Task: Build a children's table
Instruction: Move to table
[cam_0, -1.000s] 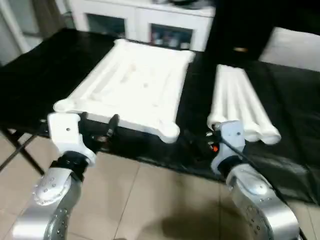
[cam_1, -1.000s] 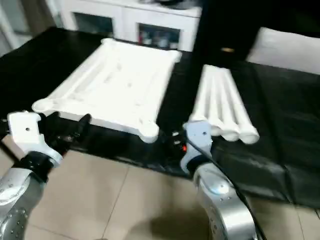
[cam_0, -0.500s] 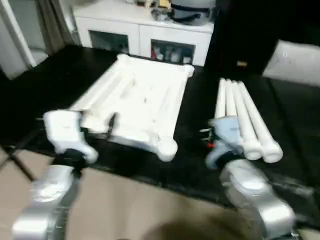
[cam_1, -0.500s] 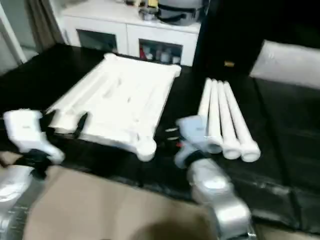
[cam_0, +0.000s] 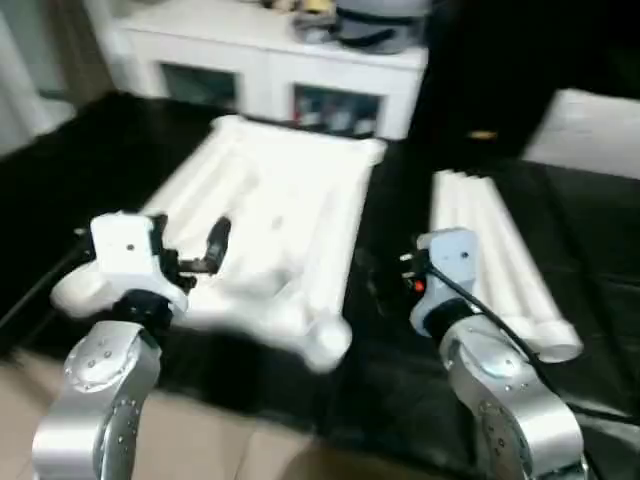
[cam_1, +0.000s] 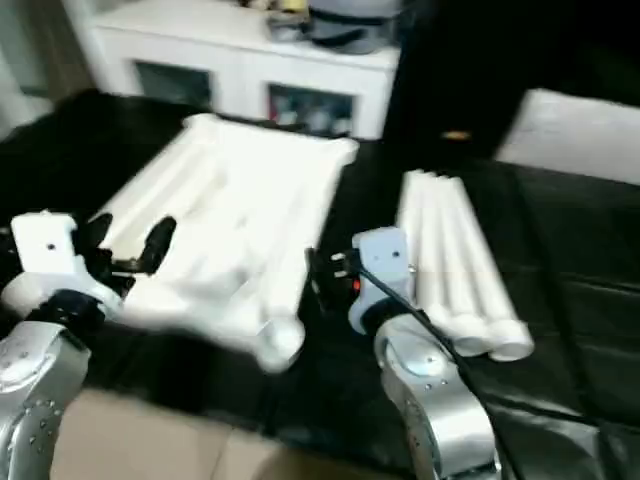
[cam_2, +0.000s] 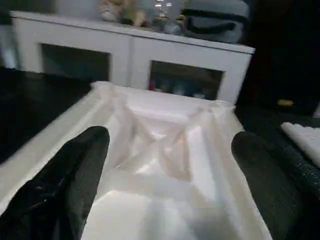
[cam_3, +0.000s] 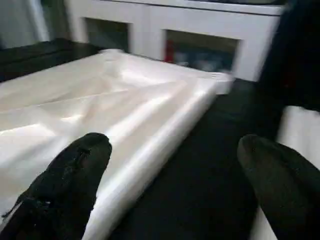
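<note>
Centrally, the white square plastic tabletop (cam_0: 270, 230) lies ribbed side up on the black worktop (cam_0: 400, 370); four white tapered tube legs (cam_0: 500, 265) lie right. Left claw (cam_0: 190, 255) and right claw (cam_1: 320, 280) gape empty.

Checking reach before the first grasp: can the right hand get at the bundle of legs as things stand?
Probably yes. The right hand is open and holds nothing, the legs lie just beside it on the black table, and nothing sits between them.

tabletop (cam_0: 280, 220) and legs (cam_0: 500, 265) on black table (cam_0: 90, 160)
</note>
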